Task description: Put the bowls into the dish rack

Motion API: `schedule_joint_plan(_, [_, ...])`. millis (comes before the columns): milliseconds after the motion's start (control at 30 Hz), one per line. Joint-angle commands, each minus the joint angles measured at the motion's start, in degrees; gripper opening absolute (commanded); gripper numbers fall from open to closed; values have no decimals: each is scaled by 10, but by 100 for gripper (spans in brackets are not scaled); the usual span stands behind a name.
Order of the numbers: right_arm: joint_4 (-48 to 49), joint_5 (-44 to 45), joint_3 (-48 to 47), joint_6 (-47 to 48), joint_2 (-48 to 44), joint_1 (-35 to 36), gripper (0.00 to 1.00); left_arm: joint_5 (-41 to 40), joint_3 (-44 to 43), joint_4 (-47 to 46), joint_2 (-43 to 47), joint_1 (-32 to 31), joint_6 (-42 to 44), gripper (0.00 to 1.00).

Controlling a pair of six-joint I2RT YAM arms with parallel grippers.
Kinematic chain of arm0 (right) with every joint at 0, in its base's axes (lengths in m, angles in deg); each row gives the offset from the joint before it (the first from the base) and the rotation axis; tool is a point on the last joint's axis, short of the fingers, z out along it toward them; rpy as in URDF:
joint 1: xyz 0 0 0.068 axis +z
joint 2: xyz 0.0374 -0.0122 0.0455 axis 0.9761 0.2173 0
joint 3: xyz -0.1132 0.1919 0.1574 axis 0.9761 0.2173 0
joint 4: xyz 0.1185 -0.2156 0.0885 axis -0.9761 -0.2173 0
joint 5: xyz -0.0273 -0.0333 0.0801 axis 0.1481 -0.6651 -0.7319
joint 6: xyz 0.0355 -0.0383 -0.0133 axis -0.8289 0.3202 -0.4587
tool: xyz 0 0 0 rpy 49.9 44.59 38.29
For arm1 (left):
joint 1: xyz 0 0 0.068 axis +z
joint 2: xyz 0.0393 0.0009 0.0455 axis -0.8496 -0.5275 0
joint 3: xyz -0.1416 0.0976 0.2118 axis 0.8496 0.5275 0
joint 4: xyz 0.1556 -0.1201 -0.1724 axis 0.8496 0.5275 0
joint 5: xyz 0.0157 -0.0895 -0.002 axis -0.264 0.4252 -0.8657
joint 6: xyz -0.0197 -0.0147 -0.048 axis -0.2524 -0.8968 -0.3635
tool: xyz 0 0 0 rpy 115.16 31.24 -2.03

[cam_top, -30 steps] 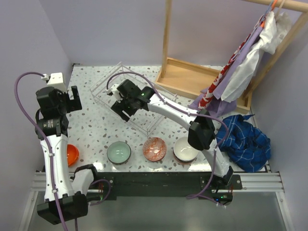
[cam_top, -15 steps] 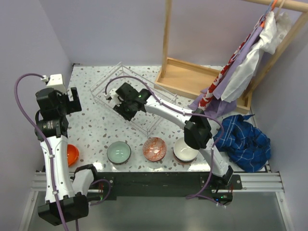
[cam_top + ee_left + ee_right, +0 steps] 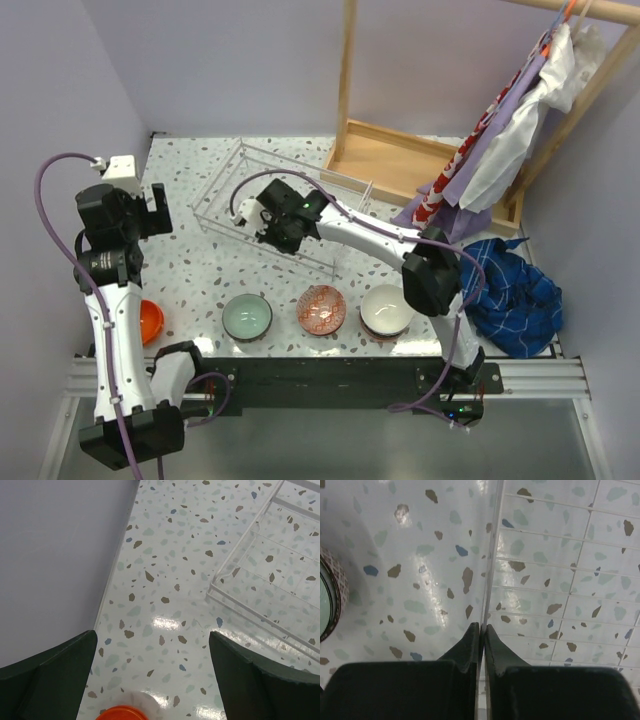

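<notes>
The dish rack [image 3: 215,192], a shallow basket of thin wire, lies at the back middle of the speckled table; it also shows as the rack [image 3: 265,580] and the rack [image 3: 560,580]. My right gripper [image 3: 272,228] [image 3: 481,626] is shut on the rack's near rim wire. Three bowls stand in a row at the front: pale green [image 3: 247,317], red-patterned [image 3: 322,308], white [image 3: 386,311]. An orange bowl [image 3: 149,320] [image 3: 121,713] sits at the front left. My left gripper [image 3: 150,205] [image 3: 152,636] hangs open above the table, just beyond the orange bowl, holding nothing.
A wooden tray-like frame [image 3: 400,160] stands at the back right with clothes [image 3: 500,140] hanging over it. A blue checked cloth [image 3: 505,285] lies at the right edge. A wall [image 3: 55,555] runs close along the left. A bowl's patterned rim [image 3: 326,600] shows left of my right fingers.
My right gripper has closed, going from open to shut on the rack's rim wire, and shifted a little to the right. The rack has shifted and looks flatter. The left arm barely moved.
</notes>
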Motion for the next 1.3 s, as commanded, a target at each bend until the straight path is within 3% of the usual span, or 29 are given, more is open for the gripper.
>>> schedule_joint_plan(0, [-23,-20,66,111,-84,5,0,33,15,-36,10,5,18,99])
schedule_joint_plan(400, [5,35,210,144,-177,-7,0,65,58,-70,11,5,17,99])
schedule_joint_plan(633, [11,63,198,118,-157,-26,0,92,65,-72,6,5,30,99])
schedule_joint_plan(767, [20,76,198,121,-167,-27,2,76,33,-40,-2,5,100,99])
schedule_joint_plan(800, [19,76,198,121,-181,-26,18,72,27,-37,-4,5,115,99])
schedule_joint_plan(900, [-11,53,168,114,-216,-26,44,78,-20,-16,-25,5,150,99])
schedule_joint_plan(933, [-20,45,158,110,-225,-26,57,83,-33,-8,-34,5,151,99])
schedule_joint_plan(1000, [-36,22,137,105,-245,-26,67,99,-71,13,-58,5,137,99])
schedule_joint_plan(1167, [-67,-121,164,163,-306,-18,68,125,-89,11,-74,5,76,99])
schedule_joint_plan(1267, [-87,-134,197,194,-312,9,66,133,-86,13,-81,5,59,97])
